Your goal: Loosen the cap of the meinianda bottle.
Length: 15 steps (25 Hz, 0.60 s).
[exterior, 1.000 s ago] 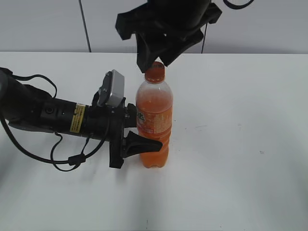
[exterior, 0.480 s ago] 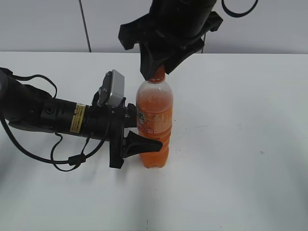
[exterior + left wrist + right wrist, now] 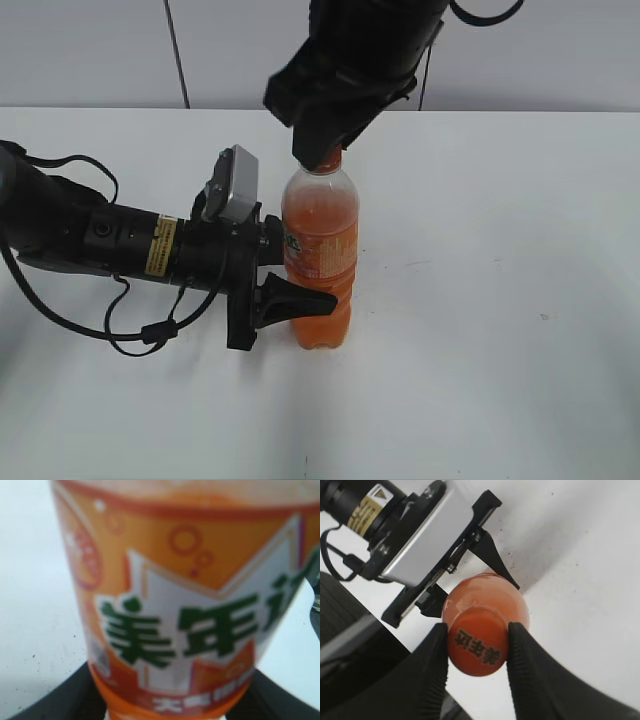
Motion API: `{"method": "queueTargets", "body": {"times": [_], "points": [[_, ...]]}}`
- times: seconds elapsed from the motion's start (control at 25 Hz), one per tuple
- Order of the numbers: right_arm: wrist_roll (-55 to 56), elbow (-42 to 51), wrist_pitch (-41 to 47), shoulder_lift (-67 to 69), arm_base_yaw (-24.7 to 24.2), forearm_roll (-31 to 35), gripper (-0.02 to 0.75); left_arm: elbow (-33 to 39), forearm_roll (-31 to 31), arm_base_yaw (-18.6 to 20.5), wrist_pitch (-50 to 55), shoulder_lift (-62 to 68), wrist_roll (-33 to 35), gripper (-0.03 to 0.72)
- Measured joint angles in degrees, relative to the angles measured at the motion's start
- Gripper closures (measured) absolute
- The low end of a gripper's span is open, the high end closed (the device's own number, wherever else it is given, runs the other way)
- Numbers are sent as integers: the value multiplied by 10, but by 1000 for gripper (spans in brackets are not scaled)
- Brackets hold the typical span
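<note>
Bottle stance first: the meinianda bottle (image 3: 320,250) stands upright on the white surface (image 3: 500,330), its long axis vertical, with the cap (image 3: 478,647) at the top.

The right gripper (image 3: 476,650) sits directly above the bottle, aligned down that axis. In the right wrist view its two ribbed fingers (image 3: 431,665) flank the cap on opposite sides and appear to touch the ribbed wall; the gripper reads as clamped on the cap. In the exterior view the same gripper (image 3: 322,158) hides most of the cap, leaving only the orange neck ring showing below it.

The left gripper (image 3: 290,270) reaches in sideways from the left of the bottle and is closed around the labelled body, at mid-height. The left wrist view is filled by the label, with dark finger parts at both lower corners.

Judgement: the coming move is a twist about the bottle's vertical axis. The right arm is on the cap and so makes the turn; the left arm holds the body against rotation. Risk: if the side hold is light, the bottle may turn with the cap.
</note>
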Motion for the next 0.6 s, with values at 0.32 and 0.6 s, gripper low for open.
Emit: {"method": "queueTargets", "body": {"times": [0.32, 0.6], "points": [[-578, 0, 0, 0, 0, 1, 465, 0, 3, 0, -1, 0, 3, 294], [-633, 0, 0, -1, 0, 0, 461, 0, 3, 0, -1, 0, 4, 294]]}}
